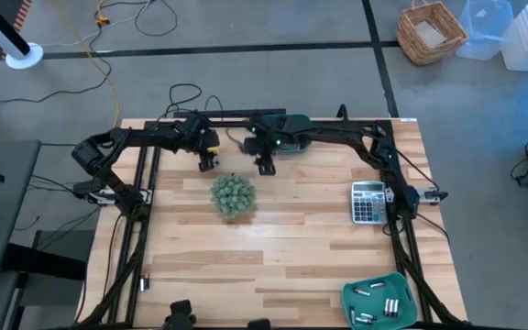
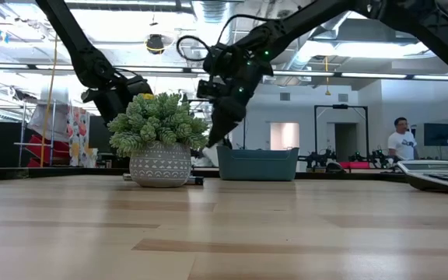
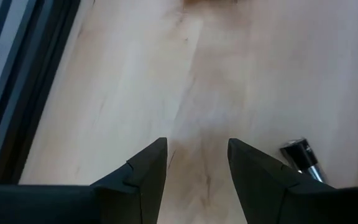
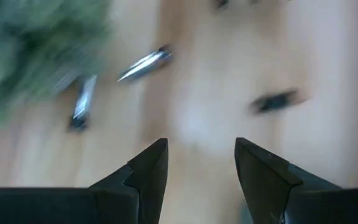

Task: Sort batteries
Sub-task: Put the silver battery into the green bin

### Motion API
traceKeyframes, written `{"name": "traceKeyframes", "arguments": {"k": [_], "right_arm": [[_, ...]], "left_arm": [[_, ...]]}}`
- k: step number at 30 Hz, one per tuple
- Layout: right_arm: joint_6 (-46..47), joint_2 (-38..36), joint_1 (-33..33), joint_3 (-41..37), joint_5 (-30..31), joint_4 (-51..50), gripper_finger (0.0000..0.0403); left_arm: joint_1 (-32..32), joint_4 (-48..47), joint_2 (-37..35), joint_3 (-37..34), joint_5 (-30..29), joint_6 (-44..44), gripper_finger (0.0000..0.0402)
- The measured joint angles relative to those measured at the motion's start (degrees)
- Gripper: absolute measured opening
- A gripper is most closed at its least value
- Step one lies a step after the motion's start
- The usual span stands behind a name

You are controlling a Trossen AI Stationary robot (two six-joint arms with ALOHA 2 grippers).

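Big pale wooden bench point(image 1: 273, 247), mostly bare. Round bushy green plant in a patterned grey pot point(image 1: 233, 195) near centre, grey calculator point(image 1: 368, 202) out at 3 o'clock, teal plastic bin point(image 1: 379, 302) down at 5 o'clock already holding a few small silvery cylindrical batteries point(image 1: 385, 305). Second teal bin up at 12, under the arms. Loose cells point(image 4: 145, 63) scattered on the wood just beside the plant. Left hand point(image 1: 206, 161) hovering at 11 o'clock, fingers parted a moderate gap, empty. Right hand point(image 1: 266, 167) at 12 o'clock, same deal, nothing held. Risk: clipping the foliage or nudging a cell so it rolls away, given how close everything sits.
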Motion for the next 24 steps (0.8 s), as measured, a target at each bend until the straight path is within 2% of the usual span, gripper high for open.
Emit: {"name": "traceKeyframes", "arguments": {"k": [7,16,20,24], "right_arm": [[1.31,0.04,-4.08,-0.01,-0.04,6.79,0.0203],[1.87,0.04,-4.79,-0.01,-1.30,9.87,0.0203],[1.89,-0.01,-5.64,-0.01,-1.23,10.21,0.0203],[2.03,-0.01,-5.56,-0.03,-1.24,9.32,0.0203]], "left_arm": [[-0.03,-0.34,0.00,0.00,-0.03,-2.09,0.0165],[-0.23,0.56,-0.04,0.00,3.13,-1.58,0.0165],[-0.20,-6.94,-1.71,1.61,0.10,-5.11,0.0165],[-0.31,-11.69,-5.31,2.20,4.23,-8.02,0.0165]]}}
